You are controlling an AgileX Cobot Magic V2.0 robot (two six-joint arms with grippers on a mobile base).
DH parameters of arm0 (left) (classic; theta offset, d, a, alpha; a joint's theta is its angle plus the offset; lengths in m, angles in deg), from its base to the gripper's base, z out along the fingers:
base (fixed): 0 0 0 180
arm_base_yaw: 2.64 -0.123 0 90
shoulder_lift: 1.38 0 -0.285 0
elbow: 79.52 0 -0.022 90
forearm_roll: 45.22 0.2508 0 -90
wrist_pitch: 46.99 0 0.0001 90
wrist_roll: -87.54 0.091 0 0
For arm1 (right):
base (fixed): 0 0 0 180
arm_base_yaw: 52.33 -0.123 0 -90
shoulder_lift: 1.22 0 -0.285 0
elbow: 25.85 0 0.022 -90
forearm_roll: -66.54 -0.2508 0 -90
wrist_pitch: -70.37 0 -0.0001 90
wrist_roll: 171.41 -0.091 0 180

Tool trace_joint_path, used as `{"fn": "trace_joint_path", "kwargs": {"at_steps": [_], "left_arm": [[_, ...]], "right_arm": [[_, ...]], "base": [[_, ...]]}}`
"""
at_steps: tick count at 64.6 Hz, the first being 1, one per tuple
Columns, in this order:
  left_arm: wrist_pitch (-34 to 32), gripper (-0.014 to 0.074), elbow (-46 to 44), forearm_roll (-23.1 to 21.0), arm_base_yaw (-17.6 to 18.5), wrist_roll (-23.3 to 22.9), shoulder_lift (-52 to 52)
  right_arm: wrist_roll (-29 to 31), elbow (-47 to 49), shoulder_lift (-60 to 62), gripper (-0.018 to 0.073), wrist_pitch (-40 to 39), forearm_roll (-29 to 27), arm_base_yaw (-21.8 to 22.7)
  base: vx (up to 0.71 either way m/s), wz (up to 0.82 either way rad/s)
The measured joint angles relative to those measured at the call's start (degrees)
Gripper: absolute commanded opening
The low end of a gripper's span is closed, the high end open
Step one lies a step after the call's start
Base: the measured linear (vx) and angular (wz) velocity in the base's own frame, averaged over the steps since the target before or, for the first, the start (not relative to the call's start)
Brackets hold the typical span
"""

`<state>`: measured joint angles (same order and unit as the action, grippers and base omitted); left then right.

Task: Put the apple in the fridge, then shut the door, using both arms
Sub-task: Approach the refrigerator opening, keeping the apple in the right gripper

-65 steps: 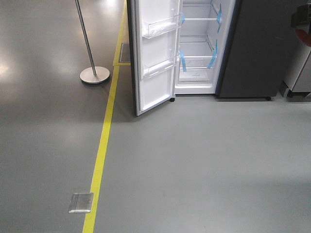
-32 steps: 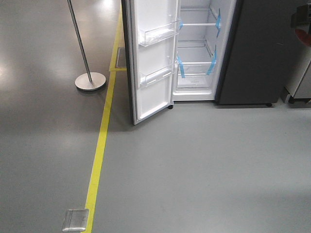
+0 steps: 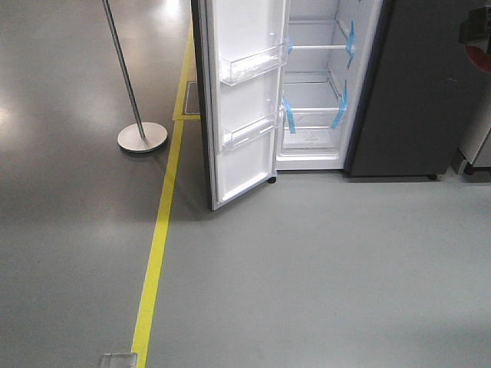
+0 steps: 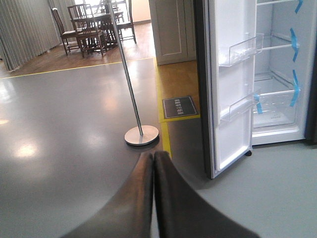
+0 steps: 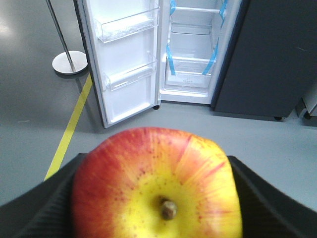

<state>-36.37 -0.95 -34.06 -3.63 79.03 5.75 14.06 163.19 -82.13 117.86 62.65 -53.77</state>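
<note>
The red apple (image 5: 156,188) with a yellow patch round its stem fills the right wrist view. My right gripper (image 5: 154,157) is shut on it, one black finger on each side. The dark grey fridge (image 3: 414,92) stands ahead with its white interior (image 3: 314,107), glass shelves and blue tape strips showing. Its door (image 3: 242,115) is swung wide open to the left, white inside with clear bins. The door (image 4: 230,99) also shows in the left wrist view. My left gripper (image 4: 152,156) is shut and empty, low over the floor, well short of the door.
A metal pole on a round base (image 3: 142,136) stands left of the door. A yellow floor line (image 3: 157,245) runs toward the fridge, with a metal floor plate (image 3: 119,359) beside it. A grey unit (image 3: 479,146) stands right of the fridge. A table and chairs (image 4: 94,25) stand far back.
The front view has closed in on the fridge: the fridge and door look larger and the floor plate has slid to the bottom edge.
</note>
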Motion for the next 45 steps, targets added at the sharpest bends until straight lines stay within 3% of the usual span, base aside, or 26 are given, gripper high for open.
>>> {"fn": "trace_joint_path", "kwargs": {"at_steps": [45], "left_arm": [[0.00,-0.0006,0.00,0.00,0.00,0.00,0.00]], "right_arm": [[0.00,0.00,0.00,0.0149,0.00,0.00,0.00]], "base": [[0.13,0.02]]}}
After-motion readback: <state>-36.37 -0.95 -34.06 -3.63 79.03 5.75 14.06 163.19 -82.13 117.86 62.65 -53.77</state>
